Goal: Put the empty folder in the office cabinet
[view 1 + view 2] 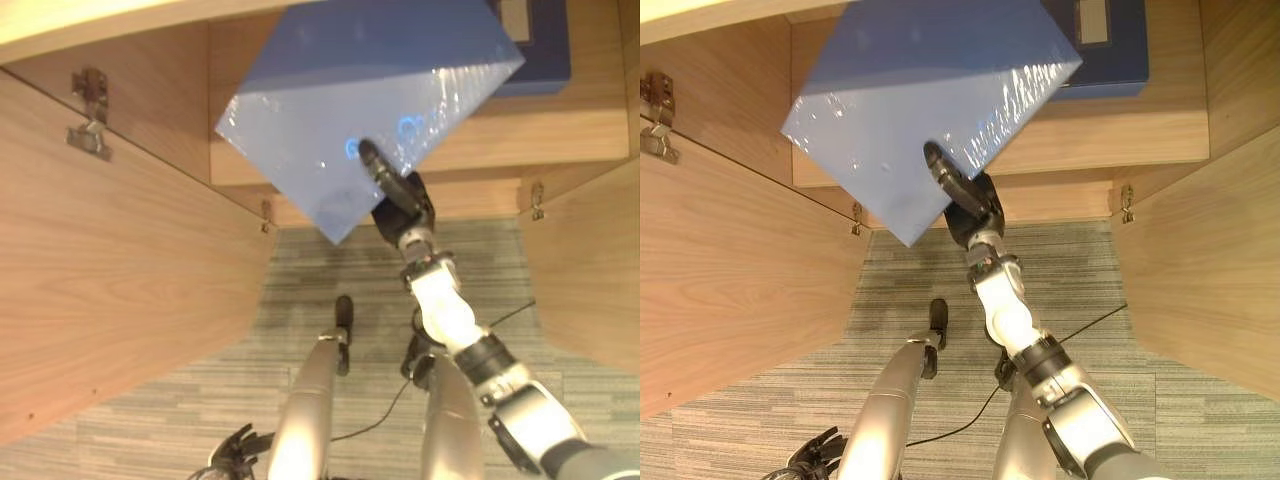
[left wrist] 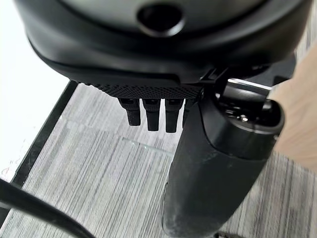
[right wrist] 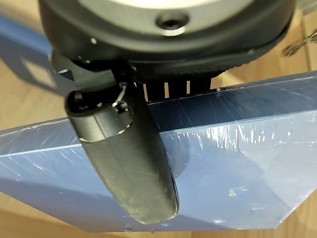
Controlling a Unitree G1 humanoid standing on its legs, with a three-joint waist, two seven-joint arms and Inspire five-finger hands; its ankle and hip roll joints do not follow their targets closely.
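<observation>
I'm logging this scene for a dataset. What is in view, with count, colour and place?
Folder: one, light blue, held tilted at the cabinet opening, one corner hanging out over the floor.
Second folder: one, dark blue, lying flat on the cabinet shelf behind.
Cabinet: one, light wood, shelf ahead.
Cabinet doors: two, light wood, swung open on either side.
Floor: grey striped carpet.
Right robot hand: dark, thumb on top of the light blue folder, pinching it.
Left robot hand: dark, low by the floor, fingers straight.
</observation>
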